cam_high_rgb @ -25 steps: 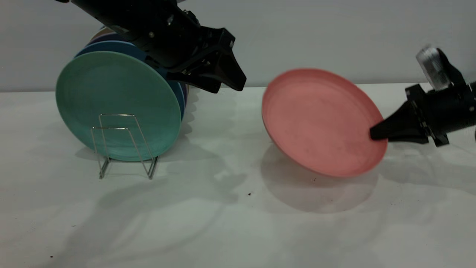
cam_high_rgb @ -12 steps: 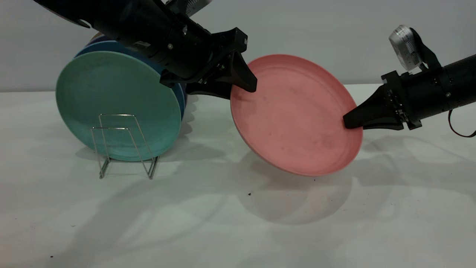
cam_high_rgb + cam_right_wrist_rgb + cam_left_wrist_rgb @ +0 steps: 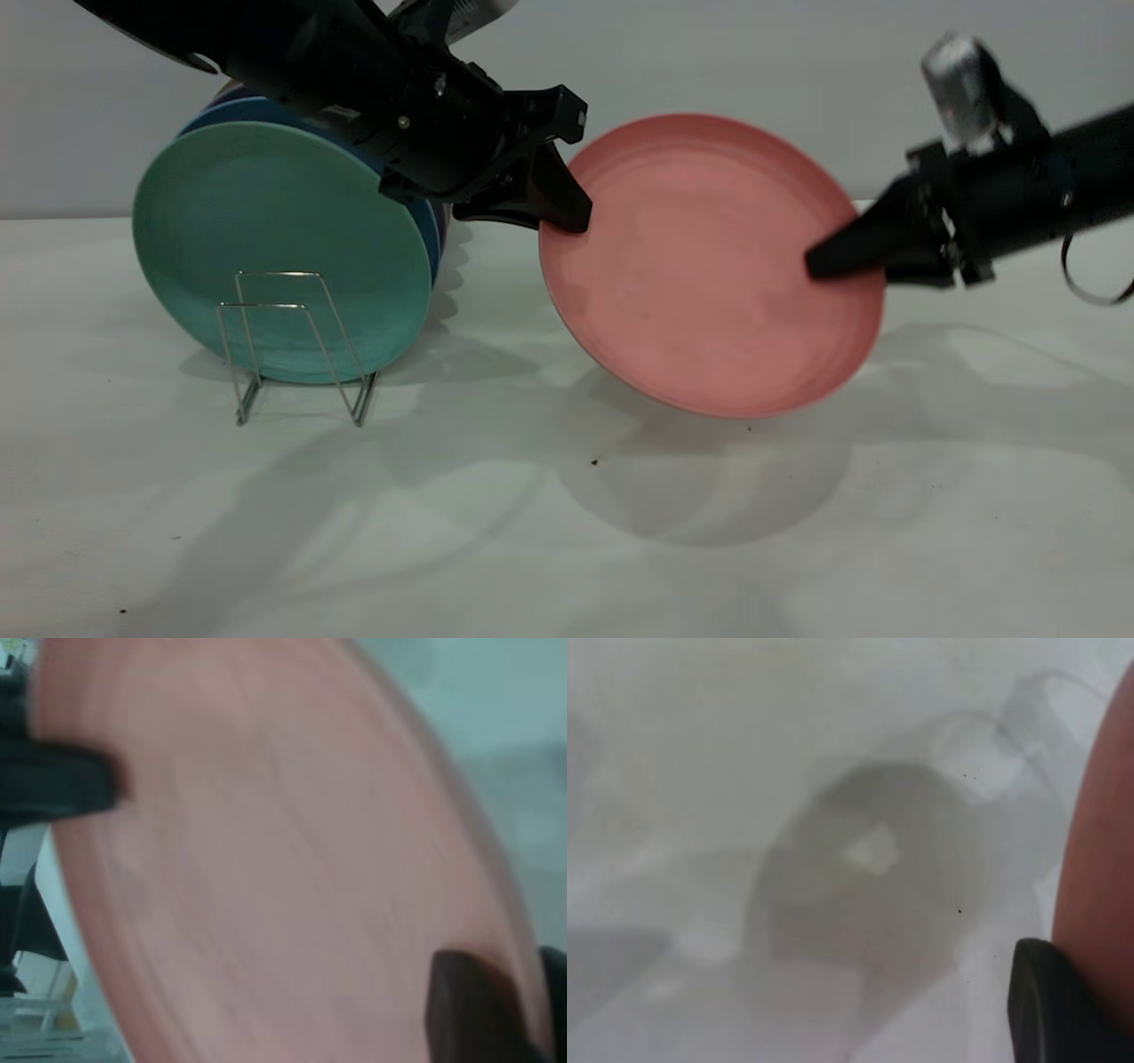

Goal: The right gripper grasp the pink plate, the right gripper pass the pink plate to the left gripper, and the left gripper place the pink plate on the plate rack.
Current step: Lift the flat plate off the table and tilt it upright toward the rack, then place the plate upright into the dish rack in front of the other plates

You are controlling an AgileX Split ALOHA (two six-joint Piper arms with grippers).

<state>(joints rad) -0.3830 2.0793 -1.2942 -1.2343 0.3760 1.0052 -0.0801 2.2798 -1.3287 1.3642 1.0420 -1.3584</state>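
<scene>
Pink plate (image 3: 709, 266): centre-right of frame, tilted, held clear above the surface (image 3: 567, 532).
Right tool (image 3: 819, 263): at the frame's right, letting go of the plate's right rim.
Left tool (image 3: 563, 217): upper centre, fingers pinching the plate's upper-left rim.
Plate rack (image 3: 297, 346): lower left, bearing a teal plate (image 3: 275, 248).

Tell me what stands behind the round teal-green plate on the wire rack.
Behind the round teal-green plate, standing in the thin silver wire rack, blue plate edges show, with darker rims behind. The front plate and the left arm cover their faces; the count is unclear.
</scene>
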